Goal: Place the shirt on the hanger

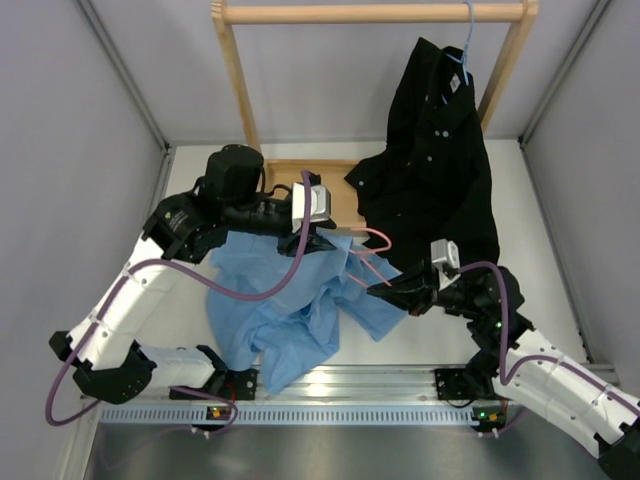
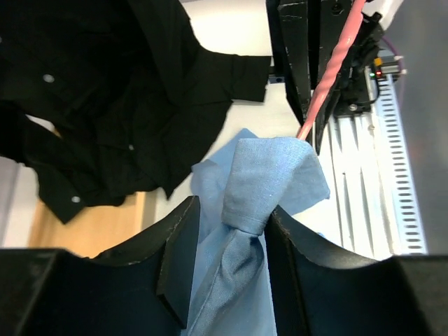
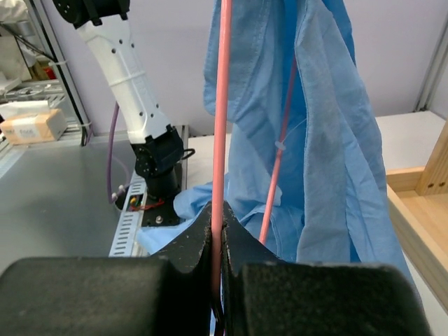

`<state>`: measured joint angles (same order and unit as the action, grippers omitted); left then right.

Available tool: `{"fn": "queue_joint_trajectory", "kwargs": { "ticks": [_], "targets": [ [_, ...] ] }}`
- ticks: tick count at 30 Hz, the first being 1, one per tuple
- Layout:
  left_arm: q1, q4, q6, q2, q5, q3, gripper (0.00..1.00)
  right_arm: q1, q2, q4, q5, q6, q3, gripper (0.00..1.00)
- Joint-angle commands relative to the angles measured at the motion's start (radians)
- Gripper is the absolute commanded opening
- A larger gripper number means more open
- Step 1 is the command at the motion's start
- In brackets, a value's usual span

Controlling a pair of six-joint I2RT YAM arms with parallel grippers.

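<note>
The light blue shirt [image 1: 290,300] is partly lifted, its lower folds heaped on the table. My left gripper [image 1: 306,240] is shut on a bunched fold of it; in the left wrist view that fold [image 2: 269,182] sits between the fingers [image 2: 178,252]. My right gripper [image 1: 385,293] is shut on the pink wire hanger [image 1: 368,243], whose far end goes into the cloth by the left gripper. In the right wrist view the jaws pinch one pink wire [image 3: 222,105]; the shirt [image 3: 322,140] hangs over the hanger behind them. The hanger's hook shows as a pink curve between the grippers.
A black shirt [image 1: 430,150] hangs on a pale blue hanger [image 1: 466,45] from a wooden rack [image 1: 370,12] at the back, its hem on the table close to the right gripper. The rack's wooden base [image 1: 340,195] lies behind the left gripper. Grey walls stand on both sides.
</note>
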<state>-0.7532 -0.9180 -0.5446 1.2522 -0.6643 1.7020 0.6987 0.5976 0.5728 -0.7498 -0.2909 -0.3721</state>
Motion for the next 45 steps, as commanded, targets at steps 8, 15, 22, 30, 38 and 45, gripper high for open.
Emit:
{"fn": "queue_joint_trajectory", "kwargs": {
  "ticks": [8, 15, 22, 30, 38, 45],
  "targets": [
    [-0.009, -0.082, 0.094, 0.033, -0.248, 0.024, 0.23, 0.013, -0.002, -0.01, -0.039, 0.079, -0.094, 0.0],
    [-0.011, -0.082, 0.092, 0.024, -0.259, -0.005, 0.47, 0.012, 0.014, -0.004, -0.04, 0.062, -0.105, 0.0],
    [-0.023, -0.082, 0.055, 0.035, -0.139, 0.002, 0.51, 0.013, 0.018, -0.016, -0.04, 0.064, -0.106, 0.0],
    [-0.026, -0.084, 0.061, 0.036, -0.165, 0.005, 0.43, 0.012, 0.021, -0.01, -0.046, 0.053, -0.11, 0.0],
    [-0.034, -0.084, 0.031, 0.016, -0.169, -0.022, 0.0, 0.012, 0.01, -0.011, -0.03, 0.045, -0.111, 0.0],
    [-0.034, 0.023, 0.107, -0.042, -0.069, -0.079, 0.0, 0.013, -0.027, -0.114, 0.053, 0.058, -0.106, 0.76]
  ]
}}
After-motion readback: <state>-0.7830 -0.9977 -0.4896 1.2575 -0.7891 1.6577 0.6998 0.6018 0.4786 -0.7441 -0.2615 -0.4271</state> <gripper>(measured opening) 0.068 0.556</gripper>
